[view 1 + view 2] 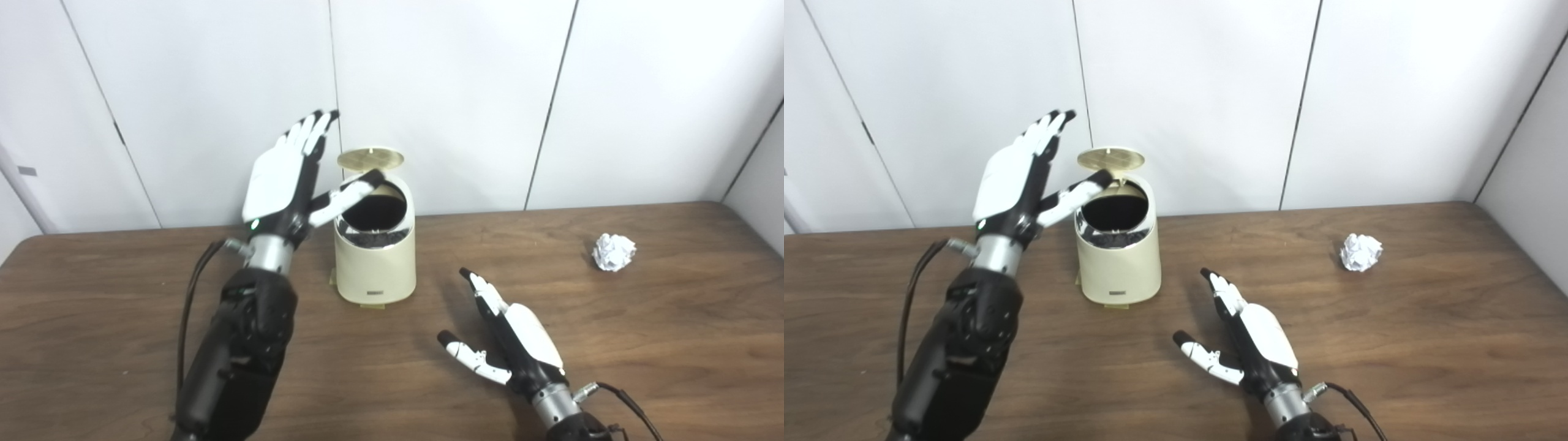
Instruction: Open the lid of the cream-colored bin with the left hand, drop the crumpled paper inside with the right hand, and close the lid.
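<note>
The cream-colored bin [375, 263] stands on the wooden table [392, 343] left of centre. Its round lid [370, 158] is tipped up at the back and the dark inside shows. My left hand [288, 177] is raised just left of the bin, open, fingers pointing up, with the thumb reaching to the rim under the lid. The crumpled white paper [614, 251] lies at the table's right, by itself. My right hand [508, 334] rests low over the table in front of the bin and to its right, open and holding nothing, well short of the paper.
White wall panels [429, 92] stand right behind the table's far edge, close to the bin. A black cable [190, 306] hangs beside my left forearm.
</note>
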Tool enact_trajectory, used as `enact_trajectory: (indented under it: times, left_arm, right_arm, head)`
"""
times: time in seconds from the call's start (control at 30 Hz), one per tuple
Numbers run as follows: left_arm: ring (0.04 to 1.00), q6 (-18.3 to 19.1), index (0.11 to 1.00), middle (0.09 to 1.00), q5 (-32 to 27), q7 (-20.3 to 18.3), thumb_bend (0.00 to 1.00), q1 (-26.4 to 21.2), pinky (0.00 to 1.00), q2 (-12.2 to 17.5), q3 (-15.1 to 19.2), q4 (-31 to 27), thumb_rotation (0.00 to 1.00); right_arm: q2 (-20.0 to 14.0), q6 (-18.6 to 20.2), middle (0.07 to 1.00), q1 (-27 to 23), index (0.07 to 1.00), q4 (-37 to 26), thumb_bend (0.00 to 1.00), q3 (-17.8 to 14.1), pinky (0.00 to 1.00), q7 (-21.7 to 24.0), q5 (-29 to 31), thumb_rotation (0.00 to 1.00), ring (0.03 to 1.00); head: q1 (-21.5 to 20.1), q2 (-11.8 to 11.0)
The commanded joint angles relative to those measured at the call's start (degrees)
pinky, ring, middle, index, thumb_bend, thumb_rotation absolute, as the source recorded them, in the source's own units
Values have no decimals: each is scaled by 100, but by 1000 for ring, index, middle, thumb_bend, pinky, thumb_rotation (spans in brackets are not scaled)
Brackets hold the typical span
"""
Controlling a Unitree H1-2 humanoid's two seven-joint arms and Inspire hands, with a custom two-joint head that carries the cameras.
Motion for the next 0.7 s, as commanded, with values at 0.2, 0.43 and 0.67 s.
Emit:
enact_trajectory:
  times: [0.2,0.43,0.67]
  left_arm:
    - [893,-1498,902,902,-1668,191,340,564,801,14,590,-589,958]
    - [832,-1741,838,839,-2379,91,253,1371,730,-85,890,-855,806]
    - [856,-1595,851,855,-2632,-18,340,1958,711,-128,985,-1069,862]
  right_arm:
    - [-3,-427,1000,-190,989,16,233,-215,909,-393,233,726,986]
    - [-15,-535,920,-282,887,-280,330,-378,785,-885,8,645,888]
    - [-380,633,895,-560,833,-1112,675,-624,688,-83,-660,395,855]
  head:
    - [18,-65]
    - [72,-132]
    - [-92,-132]
